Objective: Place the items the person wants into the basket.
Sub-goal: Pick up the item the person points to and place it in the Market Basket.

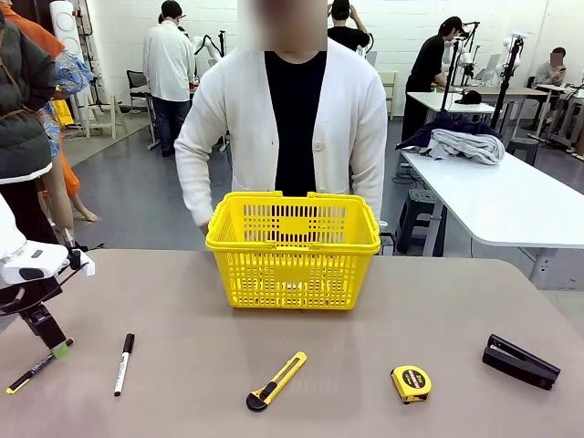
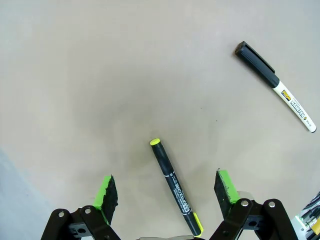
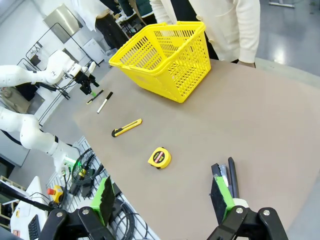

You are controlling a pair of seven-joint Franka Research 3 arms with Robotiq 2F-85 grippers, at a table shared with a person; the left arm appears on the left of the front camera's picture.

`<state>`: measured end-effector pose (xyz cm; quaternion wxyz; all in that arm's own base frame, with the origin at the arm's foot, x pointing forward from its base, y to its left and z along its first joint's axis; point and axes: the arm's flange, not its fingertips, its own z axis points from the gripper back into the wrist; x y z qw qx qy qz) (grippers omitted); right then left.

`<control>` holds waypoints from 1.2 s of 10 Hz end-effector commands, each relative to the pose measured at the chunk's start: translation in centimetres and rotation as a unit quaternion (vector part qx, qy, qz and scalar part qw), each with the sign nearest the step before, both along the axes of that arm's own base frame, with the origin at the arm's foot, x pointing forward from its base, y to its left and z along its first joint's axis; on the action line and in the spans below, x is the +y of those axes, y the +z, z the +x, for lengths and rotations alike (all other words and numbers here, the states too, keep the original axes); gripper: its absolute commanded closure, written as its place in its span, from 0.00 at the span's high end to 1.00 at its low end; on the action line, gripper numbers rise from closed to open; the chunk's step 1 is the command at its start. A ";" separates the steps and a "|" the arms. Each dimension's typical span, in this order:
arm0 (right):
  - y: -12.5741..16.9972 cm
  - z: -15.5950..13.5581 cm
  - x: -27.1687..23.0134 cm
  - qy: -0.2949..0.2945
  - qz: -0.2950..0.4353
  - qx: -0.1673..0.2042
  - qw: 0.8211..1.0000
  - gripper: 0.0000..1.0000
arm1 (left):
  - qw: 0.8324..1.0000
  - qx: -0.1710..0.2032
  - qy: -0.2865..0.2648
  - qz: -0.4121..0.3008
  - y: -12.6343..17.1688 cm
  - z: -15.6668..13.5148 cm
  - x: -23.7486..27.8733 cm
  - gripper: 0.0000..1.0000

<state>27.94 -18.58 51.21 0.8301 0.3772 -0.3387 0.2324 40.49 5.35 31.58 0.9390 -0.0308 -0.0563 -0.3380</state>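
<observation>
Left gripper [image 2: 165,184] jaws full wide, empty, hovering with the pen [image 2: 175,187] between its fingers (pads clear of it). White marker [image 2: 276,86] well apart, bare table [image 2: 100,75] ahead. Right gripper [image 3: 162,192] also wide, empty, held high, away from the stapler [image 3: 231,175]. Basket [image 1: 292,251] at the far edge, centre.

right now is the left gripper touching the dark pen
Apart. In the left wrist view the pen lies between the open jaws of the left gripper, with bare table showing on both sides of it.
</observation>
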 end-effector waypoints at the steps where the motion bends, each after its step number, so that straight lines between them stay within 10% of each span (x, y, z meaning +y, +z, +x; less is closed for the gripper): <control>1: 0.1 0.2 -0.1 0.003 0.008 -0.011 1.000 1.00 | 1.000 -0.007 -0.007 0.002 -2.1 -5.2 -0.7 1.00; 4: 0.1 0.2 -0.1 0.003 0.008 -0.011 1.000 1.00 | 1.000 -0.004 -0.011 0.000 -2.3 -5.3 -1.4 1.00; 8: 0.1 0.2 -0.1 0.003 0.008 -0.011 1.000 1.00 | 1.000 -0.001 -0.009 0.000 -2.0 -5.2 -1.4 0.03; 12: 0.1 0.2 -0.1 0.003 0.008 -0.011 1.000 1.00 | 1.000 0.002 -0.004 0.001 -2.0 -5.4 -1.3 0.09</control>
